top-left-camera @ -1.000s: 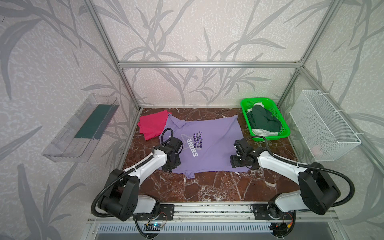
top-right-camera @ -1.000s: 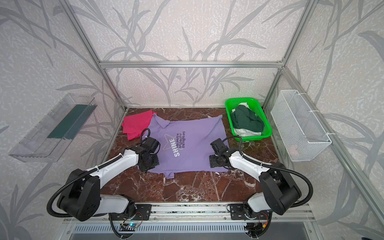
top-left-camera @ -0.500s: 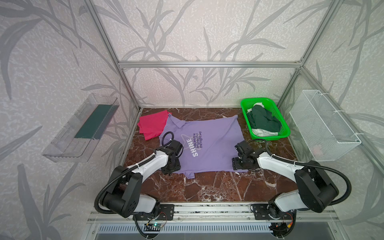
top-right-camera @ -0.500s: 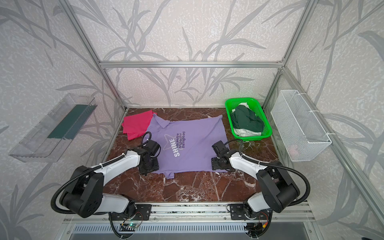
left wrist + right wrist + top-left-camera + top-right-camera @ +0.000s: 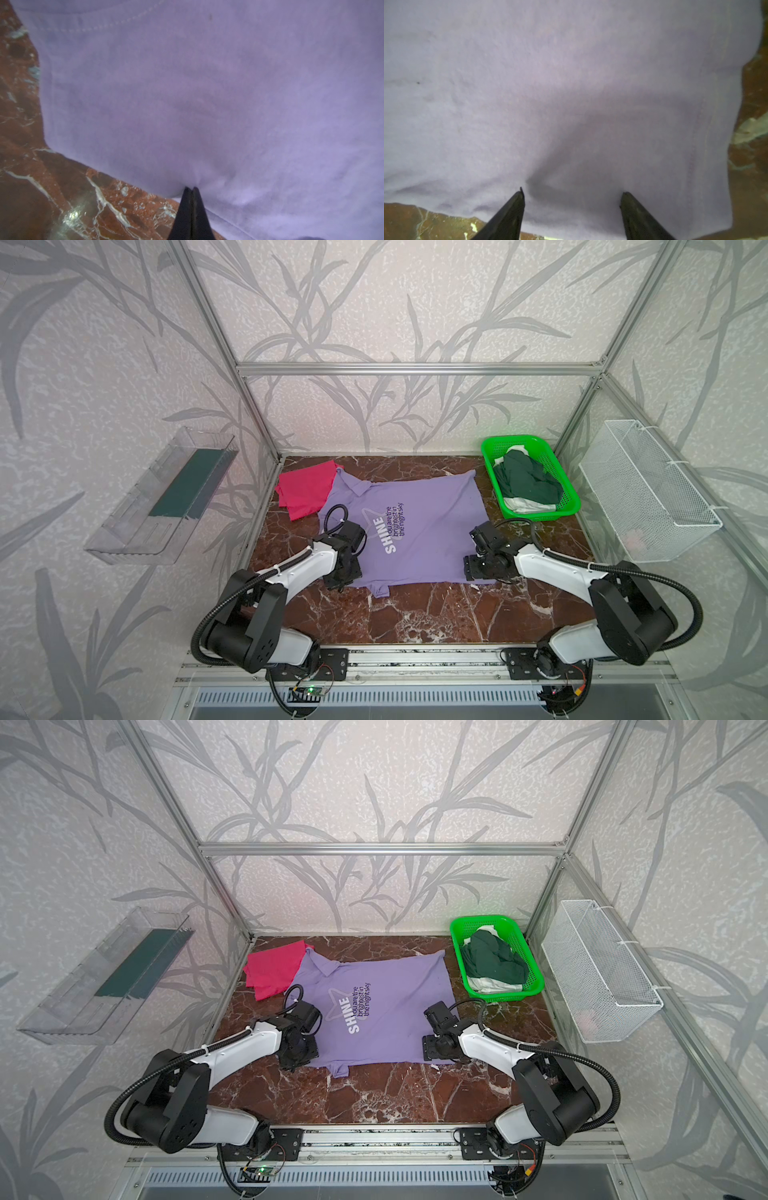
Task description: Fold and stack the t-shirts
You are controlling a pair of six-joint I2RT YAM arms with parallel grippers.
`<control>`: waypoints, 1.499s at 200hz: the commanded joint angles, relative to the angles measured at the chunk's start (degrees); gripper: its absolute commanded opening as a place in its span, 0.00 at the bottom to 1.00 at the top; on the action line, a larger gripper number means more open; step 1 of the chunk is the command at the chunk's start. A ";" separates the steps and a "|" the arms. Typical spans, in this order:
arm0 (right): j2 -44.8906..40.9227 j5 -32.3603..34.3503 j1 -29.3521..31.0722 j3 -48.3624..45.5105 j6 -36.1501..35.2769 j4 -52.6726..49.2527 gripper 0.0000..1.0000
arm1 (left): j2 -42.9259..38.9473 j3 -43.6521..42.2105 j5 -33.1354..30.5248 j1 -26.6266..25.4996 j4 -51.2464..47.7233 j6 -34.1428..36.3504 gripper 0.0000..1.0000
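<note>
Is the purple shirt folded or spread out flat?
Spread out: the purple shirt lies flat across the marble table, collar to hem, with its chest lettering uncovered.

The lavender-purple cotton t-shirt (image 5: 432, 526) lies spread centrally on the brown marble tabletop (image 5: 415, 614). The magenta-red cotton t-shirt (image 5: 305, 493) lies at far left, touching it. At far right, the green plastic mesh basket (image 5: 570, 501) holds a dark green garment (image 5: 530, 483) on a white garment (image 5: 524, 506)

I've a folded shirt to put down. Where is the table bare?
Best: the bare strip of table between the purple shirt and the front rail. A thin strip runs behind that shirt. Crowded: red shirt back left, basket back right.
</note>
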 commanded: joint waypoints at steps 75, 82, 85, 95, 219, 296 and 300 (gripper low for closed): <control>-0.07 -1.06 -0.11 -0.07 0.72 -0.98 0.74 | 0.84 -1.92 -1.66 -0.21 0.59 -2.59 0.46; -0.22 -1.19 -0.12 -0.10 0.81 -0.97 0.74 | 1.35 -1.91 -1.78 -0.21 0.82 -2.59 0.44; -0.25 -1.26 -0.17 -0.08 0.81 -0.98 0.74 | 1.48 -1.92 -1.82 -0.17 0.96 -2.63 0.44; -0.42 -1.23 -0.09 -0.18 0.81 -1.02 0.74 | 2.23 -2.16 -2.05 -0.21 1.48 -2.64 0.39; -1.90 -1.24 -0.18 0.23 1.42 -2.38 0.74 | 7.76 17.99 -2.41 -0.57 -20.01 8.10 0.00; -3.85 -0.98 -0.64 0.39 2.00 -3.81 0.74 | 40.05 56.62 4.76 -3.79 -21.02 17.77 0.00; -3.79 -1.08 -0.65 0.54 2.03 -3.96 0.74 | 41.07 57.91 4.59 -4.11 -21.14 17.77 0.00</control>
